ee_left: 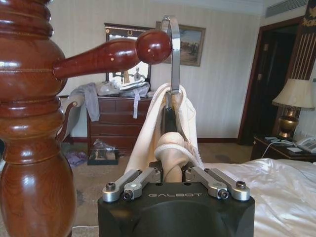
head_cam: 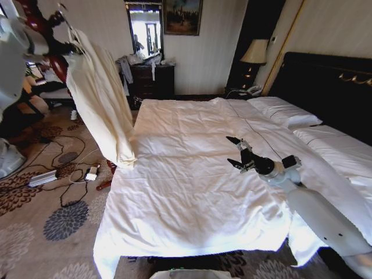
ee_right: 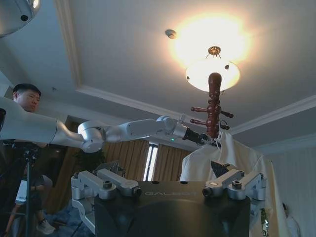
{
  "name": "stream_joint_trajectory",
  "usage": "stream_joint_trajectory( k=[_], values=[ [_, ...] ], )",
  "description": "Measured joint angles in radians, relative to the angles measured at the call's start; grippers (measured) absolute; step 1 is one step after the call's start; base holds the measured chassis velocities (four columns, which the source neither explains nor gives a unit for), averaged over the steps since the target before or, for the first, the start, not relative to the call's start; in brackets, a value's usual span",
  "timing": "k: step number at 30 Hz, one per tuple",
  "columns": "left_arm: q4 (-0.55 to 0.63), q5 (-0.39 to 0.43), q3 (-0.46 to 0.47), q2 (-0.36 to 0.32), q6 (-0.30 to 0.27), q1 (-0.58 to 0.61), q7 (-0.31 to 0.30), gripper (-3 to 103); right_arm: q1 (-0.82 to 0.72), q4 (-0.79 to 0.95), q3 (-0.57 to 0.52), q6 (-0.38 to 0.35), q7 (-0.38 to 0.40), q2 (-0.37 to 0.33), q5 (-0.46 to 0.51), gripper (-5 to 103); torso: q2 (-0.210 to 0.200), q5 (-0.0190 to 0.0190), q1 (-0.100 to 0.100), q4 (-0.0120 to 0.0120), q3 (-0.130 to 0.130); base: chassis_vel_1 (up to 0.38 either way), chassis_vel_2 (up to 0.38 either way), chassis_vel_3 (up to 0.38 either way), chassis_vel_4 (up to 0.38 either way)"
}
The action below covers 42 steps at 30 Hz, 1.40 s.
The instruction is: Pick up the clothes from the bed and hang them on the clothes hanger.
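A cream garment (head_cam: 102,99) hangs on the clothes hanger (ee_left: 168,118) beside the bed's (head_cam: 192,192) left edge, at a dark red wooden coat stand (head_cam: 40,23). My left gripper (ee_left: 172,173) is shut on the hanger's neck, where the garment's collar wraps it. The silver hook (ee_left: 174,59) stands at the ball tip of a stand peg (ee_left: 154,46); I cannot tell whether it rests on the peg. From the right wrist, the left gripper (ee_right: 205,139) sits against the stand (ee_right: 213,106) above the draped garment (ee_right: 232,158). My right gripper (head_cam: 234,152) hovers open over the white duvet, holding nothing.
Cables and a power strip (head_cam: 43,177) lie on the patterned carpet left of the bed. A dark dresser (head_cam: 152,78) with loose clothing stands at the far wall. A lamp (head_cam: 254,52) sits by the black headboard (head_cam: 325,87).
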<state>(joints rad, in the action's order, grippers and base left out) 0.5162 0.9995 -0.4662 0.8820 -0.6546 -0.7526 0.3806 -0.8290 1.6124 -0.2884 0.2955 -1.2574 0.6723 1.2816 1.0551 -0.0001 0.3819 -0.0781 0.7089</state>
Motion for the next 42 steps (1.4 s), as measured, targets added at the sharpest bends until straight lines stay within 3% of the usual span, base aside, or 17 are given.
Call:
stream_joint_trajectory(
  k=[10, 23, 42],
  values=[
    [0.011, -0.001, 0.006, -0.031, 0.003, 0.007, 0.006, 15, 0.018, -0.019, 0.022, 0.001, 0.0, 0.018, -0.006, 100, 0.0, -0.0002, 0.0, 0.0005, 0.0, 0.0, 0.0, 0.0, 0.0],
    [0.009, -0.015, 0.011, -0.012, 0.002, 0.029, 0.011, 15, 0.001, -0.021, 0.009, 0.004, -0.011, 0.011, -0.006, 100, 0.0, 0.0003, 0.0, -0.0002, 0.0, 0.0, 0.0, 0.0, 0.0],
    [0.103, 0.015, -0.003, -0.098, -0.016, 0.05, -0.028, 15, -0.001, -0.005, 0.009, 0.007, -0.011, 0.009, -0.005, 100, 0.0, 0.0001, 0.0, 0.0, 0.0, 0.0, 0.0, 0.0, 0.0]
  ],
)
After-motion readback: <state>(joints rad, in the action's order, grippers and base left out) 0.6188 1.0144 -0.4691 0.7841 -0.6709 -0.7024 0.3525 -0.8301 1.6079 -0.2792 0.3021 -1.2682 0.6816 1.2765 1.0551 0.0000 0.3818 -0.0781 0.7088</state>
